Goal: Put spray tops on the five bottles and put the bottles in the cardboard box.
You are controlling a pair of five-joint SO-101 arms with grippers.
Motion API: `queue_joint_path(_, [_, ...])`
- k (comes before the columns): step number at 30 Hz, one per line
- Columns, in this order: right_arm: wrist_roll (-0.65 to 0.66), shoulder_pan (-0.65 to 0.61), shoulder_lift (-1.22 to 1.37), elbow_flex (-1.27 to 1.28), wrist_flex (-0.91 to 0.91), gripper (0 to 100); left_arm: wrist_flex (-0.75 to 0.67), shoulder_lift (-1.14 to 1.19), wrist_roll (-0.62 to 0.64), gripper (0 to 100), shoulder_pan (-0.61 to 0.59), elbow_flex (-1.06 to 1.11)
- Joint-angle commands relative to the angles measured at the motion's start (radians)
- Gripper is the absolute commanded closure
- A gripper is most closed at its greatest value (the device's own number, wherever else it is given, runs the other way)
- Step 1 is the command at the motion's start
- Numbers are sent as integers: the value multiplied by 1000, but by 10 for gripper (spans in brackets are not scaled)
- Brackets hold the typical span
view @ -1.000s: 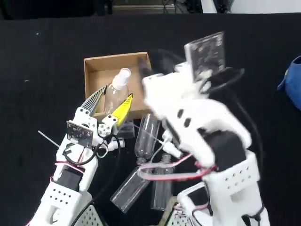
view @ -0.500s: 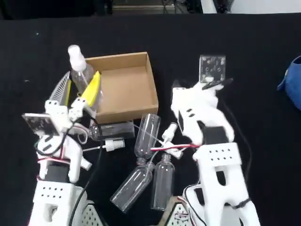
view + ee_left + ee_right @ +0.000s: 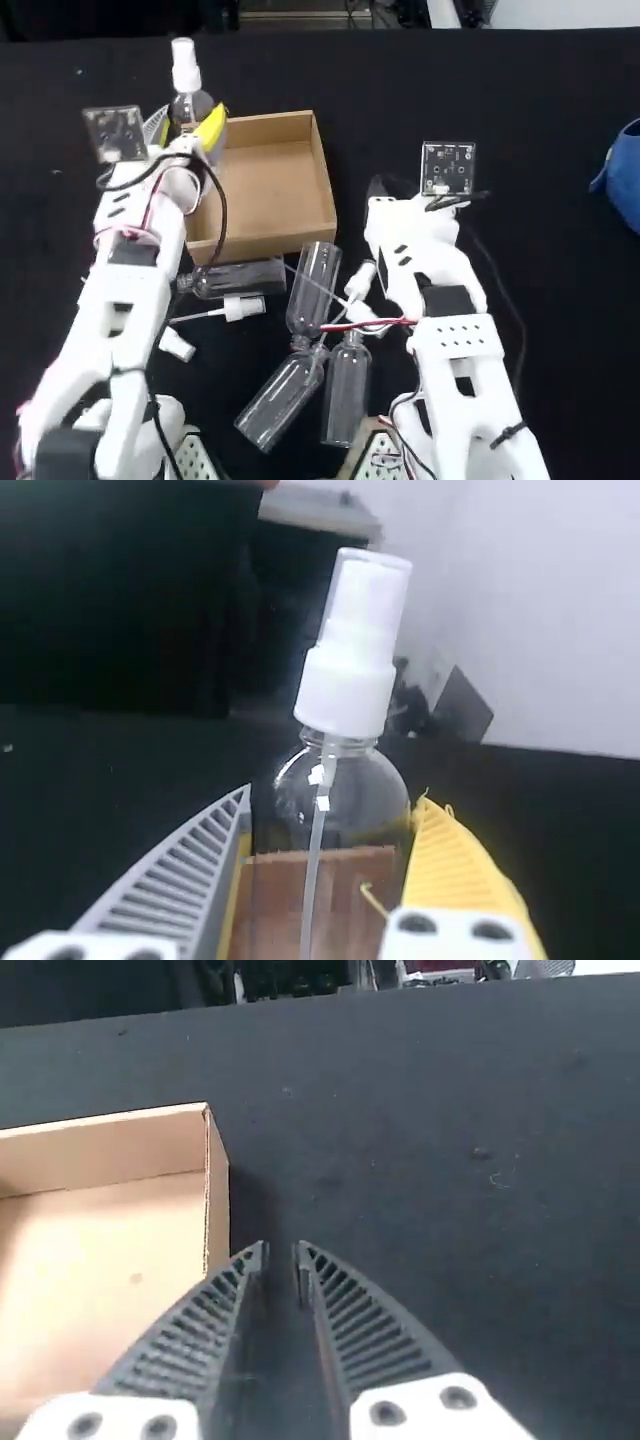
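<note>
Right now we see the left claw [image 3: 190,128] closed around a clear bottle [image 3: 335,800] with a white spray top [image 3: 352,645] on it. It holds the bottle upright by the far left corner of the cardboard box [image 3: 270,190], though we cannot tell whether it is over the box or just outside it. The right claw [image 3: 280,1252] is empty and all but closed, with only a thin gap between its tips, above the black counter [image 3: 520,90] just beside the box's right wall, while four uncapped bottles [image 3: 312,285] and several loose spray tops [image 3: 235,308] lie on the counter in front of the box.
</note>
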Motion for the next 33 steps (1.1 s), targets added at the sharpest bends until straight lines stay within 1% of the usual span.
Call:
queue_joint_path(1, [11,23,-30,-4,-31,977,-83,129,8,970,-7,-110])
queue_joint_path(3, [11,23,-30,-1,-31,977,-210,187,8,970,-5,-94])
queue_joint_path(8, [11,23,-30,-1,-31,977,-620,351,8,970,8,-4])
queue_joint_path(10, [11,20,-30,-1,-31,977,-709,425,8,970,1,-1])
queue_joint_path(16, [11,18,-30,-1,-31,977,-784,621,8,970,-4,-93])
queue_joint_path(21, [11,18,-30,-1,-28,977,-964,733,0,970,-2,-137])
queue_joint_path(23, [11,18,-30,-1,-28,977,-1003,766,-49,970,-2,-133])
queue_joint_path(26, [11,18,-30,-1,-29,977,-1030,819,-117,970,-2,-134])
queue_joint_path(30, [11,20,-30,-2,-28,977,-1069,872,-124,970,-2,-142])
queue_joint_path(33, [11,23,-30,-2,-28,977,-1071,911,-123,970,-2,-168])
